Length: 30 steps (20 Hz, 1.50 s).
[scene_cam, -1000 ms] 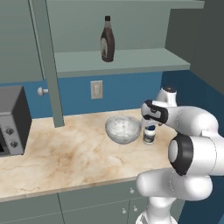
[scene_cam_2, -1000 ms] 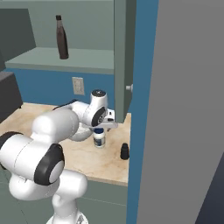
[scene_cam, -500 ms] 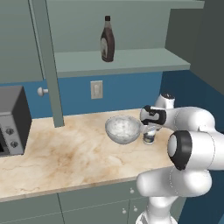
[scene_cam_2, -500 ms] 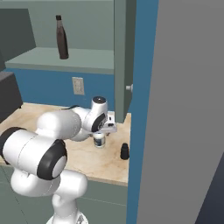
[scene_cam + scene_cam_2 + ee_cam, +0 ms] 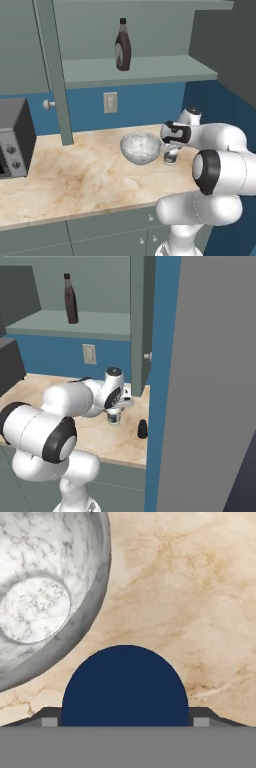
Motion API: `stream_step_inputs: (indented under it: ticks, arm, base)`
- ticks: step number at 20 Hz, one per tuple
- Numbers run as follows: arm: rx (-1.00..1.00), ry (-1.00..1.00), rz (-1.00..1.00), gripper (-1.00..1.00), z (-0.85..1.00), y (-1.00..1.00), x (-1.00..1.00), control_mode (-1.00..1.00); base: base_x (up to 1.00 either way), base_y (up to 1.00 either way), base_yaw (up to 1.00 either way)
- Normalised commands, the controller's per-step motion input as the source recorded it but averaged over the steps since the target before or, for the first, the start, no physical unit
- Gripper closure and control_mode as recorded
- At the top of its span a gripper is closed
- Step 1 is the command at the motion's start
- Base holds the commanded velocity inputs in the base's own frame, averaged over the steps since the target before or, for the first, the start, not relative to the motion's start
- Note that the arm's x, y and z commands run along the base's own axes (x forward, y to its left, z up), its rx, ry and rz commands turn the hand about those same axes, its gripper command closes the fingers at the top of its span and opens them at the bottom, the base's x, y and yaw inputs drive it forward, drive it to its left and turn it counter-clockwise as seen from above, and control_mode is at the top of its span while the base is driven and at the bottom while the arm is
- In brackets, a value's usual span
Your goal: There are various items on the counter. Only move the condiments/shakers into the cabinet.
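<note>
The white jar with the dark blue lid (image 5: 125,684) stands on the beige counter (image 5: 75,175), right beside the grey-white marbled bowl (image 5: 140,147). My gripper (image 5: 171,149) is low over the jar (image 5: 170,158), open, with one fingertip (image 5: 49,718) on each side of the lid and a thin gap between. The jar (image 5: 114,417) also shows under the hand in the right base view. A small black shaker (image 5: 142,428) stands apart from it near the counter's end. Upright on the cabinet shelf (image 5: 155,70) is the brown syrup bottle (image 5: 123,45).
A microwave (image 5: 12,137) sits at the counter's left end. The cabinet's narrow door edge (image 5: 54,75) ends above the counter. A wall socket (image 5: 110,102) is behind the bowl. A tall grey panel (image 5: 215,381) closes off the right side.
The hand has come down over the blue-lidded jar, so the fingers now straddle its lid. The jar, bowl, shaker and bottle have stayed put.
</note>
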Motion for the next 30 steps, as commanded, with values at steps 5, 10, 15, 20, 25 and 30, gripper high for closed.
stream_step_inputs:
  ticks: [5, 10, 15, 20, 25, 30]
  arm:
    - [0.0, -0.14, 0.0, 1.0, 0.47, 0.0, -0.71, -1.0]
    - [0.0, -0.3, 0.0, 1.0, 1.0, 0.0, -0.98, -1.0]
    - [0.0, -0.23, -0.08, 1.0, 1.0, 0.21, -0.71, -1.0]
    - [0.0, -0.14, -0.1, 1.0, 1.0, 0.22, -0.61, -1.0]
    - [0.0, -0.02, -0.1, 1.0, 1.0, 0.17, -0.15, -1.0]
    - [0.0, 0.0, -0.08, 1.0, 1.0, 0.12, -0.03, -1.0]
  base:
    - [0.0, 0.0, 0.0]
    - [0.0, 0.0, 0.0]
    - [0.0, 0.0, 0.0]
    - [0.0, 0.0, 0.0]
    - [0.0, 0.0, 0.0]
    - [0.0, 0.0, 0.0]
